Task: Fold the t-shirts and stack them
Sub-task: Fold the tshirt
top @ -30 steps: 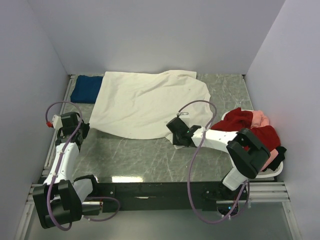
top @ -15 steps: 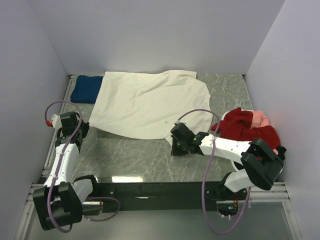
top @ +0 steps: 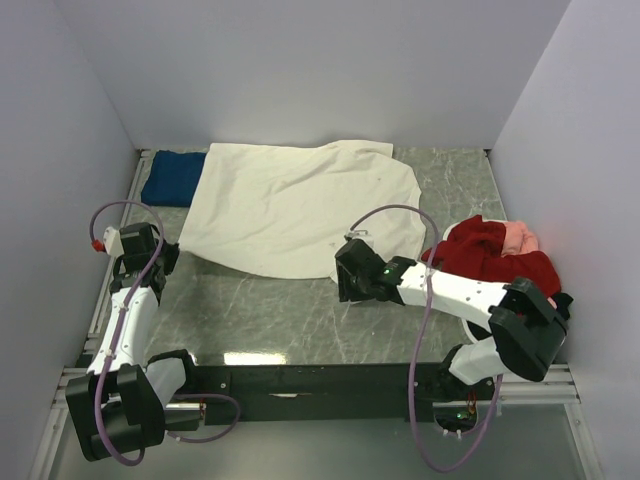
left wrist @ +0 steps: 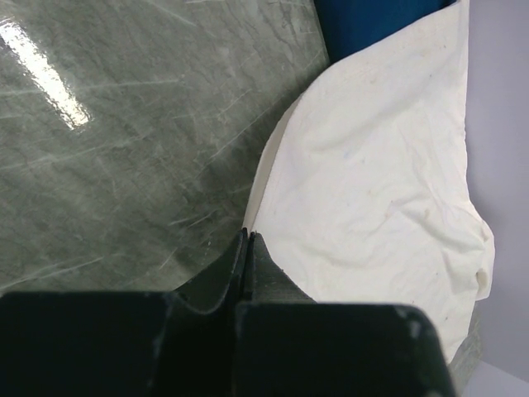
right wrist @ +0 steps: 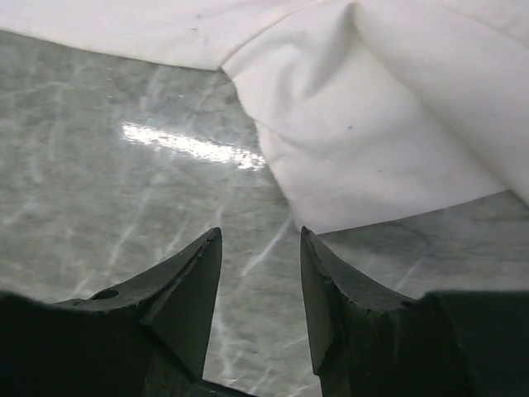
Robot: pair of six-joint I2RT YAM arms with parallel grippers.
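A cream-white t-shirt (top: 300, 205) lies spread flat across the back middle of the marble table (top: 270, 315). A dark blue t-shirt (top: 175, 178) lies folded at the back left, partly under the cream one's edge. My left gripper (top: 157, 262) is shut, its tips (left wrist: 248, 236) right at the cream t-shirt's (left wrist: 372, 190) near left hem; the hem is pinched between them, held up off the table. My right gripper (top: 345, 272) is open over bare marble, its tips (right wrist: 260, 233) just short of the cream t-shirt's (right wrist: 372, 124) near right corner.
Red (top: 485, 250) and pink (top: 520, 238) t-shirts are heaped at the right edge, behind my right arm. Grey walls close in the left, back and right sides. A metal rail (top: 130, 215) runs along the table's left edge.
My right arm's elbow has dropped down and to the right, and its gripper risen a little, staying near the shirt's corner. The left arm and the shirts have not moved.
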